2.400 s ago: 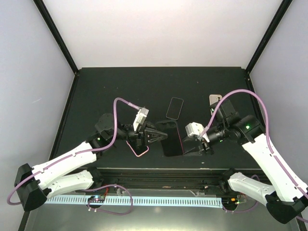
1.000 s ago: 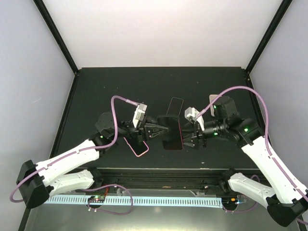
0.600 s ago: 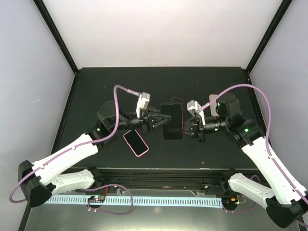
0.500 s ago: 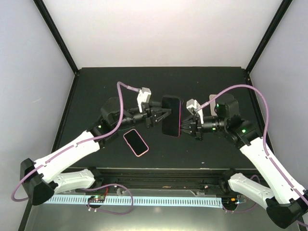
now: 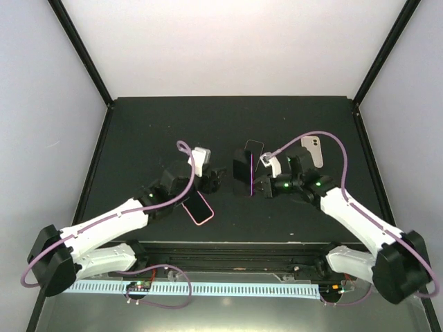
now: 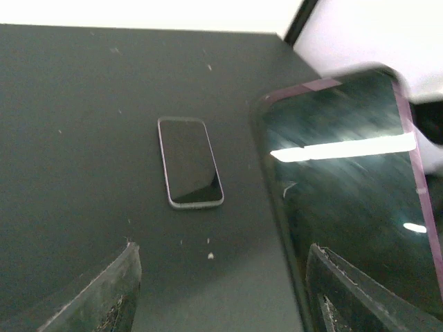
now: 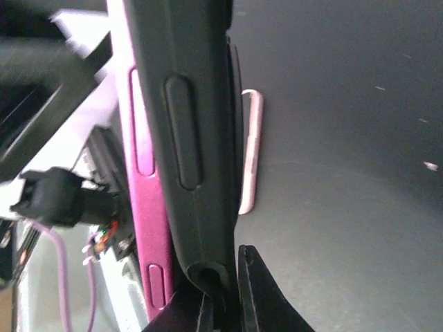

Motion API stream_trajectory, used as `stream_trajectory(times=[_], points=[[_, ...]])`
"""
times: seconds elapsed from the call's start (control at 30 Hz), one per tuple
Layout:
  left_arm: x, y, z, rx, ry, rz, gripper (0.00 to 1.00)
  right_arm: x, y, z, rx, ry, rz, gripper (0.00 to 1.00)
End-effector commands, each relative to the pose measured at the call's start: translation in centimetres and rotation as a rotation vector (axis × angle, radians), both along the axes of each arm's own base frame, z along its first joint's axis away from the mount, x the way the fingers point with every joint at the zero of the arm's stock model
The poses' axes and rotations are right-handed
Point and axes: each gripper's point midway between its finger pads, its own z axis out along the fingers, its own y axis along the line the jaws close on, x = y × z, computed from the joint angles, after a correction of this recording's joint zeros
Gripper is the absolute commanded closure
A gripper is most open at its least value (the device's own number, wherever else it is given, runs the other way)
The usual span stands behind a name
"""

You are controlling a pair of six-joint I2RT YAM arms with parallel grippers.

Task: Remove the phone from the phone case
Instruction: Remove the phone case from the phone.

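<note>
A phone with a magenta rim [image 7: 142, 159] sits in a black phone case [image 7: 183, 131], held on edge above the table. In the top view the pair [image 5: 243, 171] hangs mid-table. My right gripper [image 7: 225, 294] is shut on the case's lower lip, and reaches it from the right in the top view [image 5: 256, 184]. My left gripper [image 5: 216, 178] stands open just left of it, touching nothing. In the left wrist view the glossy phone screen [image 6: 346, 187] fills the right side, with the left gripper [image 6: 221, 297] open and one finger [image 6: 121, 294] over bare table.
A pink-rimmed phone [image 5: 199, 207] lies flat under my left wrist. A dark phone with a silver rim [image 5: 254, 147] lies behind the held one, also shown in the left wrist view [image 6: 188, 162]. A white phone [image 5: 313, 151] lies at the right.
My left gripper opened, let go of the phone and drew back left. My right gripper shut on the case and turned it up on edge, shifting left.
</note>
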Motion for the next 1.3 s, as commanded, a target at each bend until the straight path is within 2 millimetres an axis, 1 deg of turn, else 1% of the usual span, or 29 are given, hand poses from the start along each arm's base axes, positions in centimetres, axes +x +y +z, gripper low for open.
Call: stream_trajectory(times=[0.0,0.13,0.23,0.27,0.3,0.43,0.53,0.7,0.83,0.93,1.03,1.27], points=[[-1.1,-1.7,-1.2,0.097,-0.069,-0.041,0.34,4.3,-0.2,-1.3,-0.033,0.048,-0.161,0.99],[-2.2,-4.4,-3.4,0.225,-0.111,-0.106,0.35,5.0,-0.4,-4.0,-0.085,0.16,-0.19,0.99],[-2.8,-6.7,-3.8,0.254,-0.137,-0.158,0.35,5.5,-1.0,-5.4,-0.136,0.218,-0.239,0.99],[-2.8,-7.6,-4.9,0.287,-0.127,-0.176,0.35,5.7,-1.2,-5.7,-0.152,0.236,-0.25,0.99],[-3.0,-8.3,-5.1,0.3,-0.128,-0.192,0.35,5.8,-1.4,-6.1,-0.163,0.259,-0.257,0.99],[-4.4,-10.7,-5.3,0.323,-0.175,-0.255,0.34,6.2,-2.2,-6.6,-0.182,0.32,-0.283,0.99],[-4.5,-11.7,-5.4,0.348,-0.195,-0.251,0.34,6.1,-2.3,-6.7,-0.182,0.334,-0.285,0.99],[-3.3,-12.5,-6.9,0.443,-0.192,-0.19,0.41,6.1,-2.5,-5.9,-0.151,0.328,-0.28,0.99],[-2.3,-12.2,-8.5,0.547,-0.193,-0.132,0.47,5.8,-2.5,-5.4,-0.116,0.32,-0.278,0.99],[-1.9,-11.7,-9.6,0.63,-0.201,-0.117,0.47,5.6,-2.5,-5.1,-0.093,0.315,-0.272,0.99],[-1.1,-10.7,-9.6,0.706,-0.217,-0.068,0.45,5.4,-2.3,-4.8,-0.067,0.31,-0.262,0.99],[-0.1,-9.9,-9.1,0.875,-0.287,-0.05,0.49,4.5,-1.6,-4.1,-0.027,0.331,-0.199,0.99]])
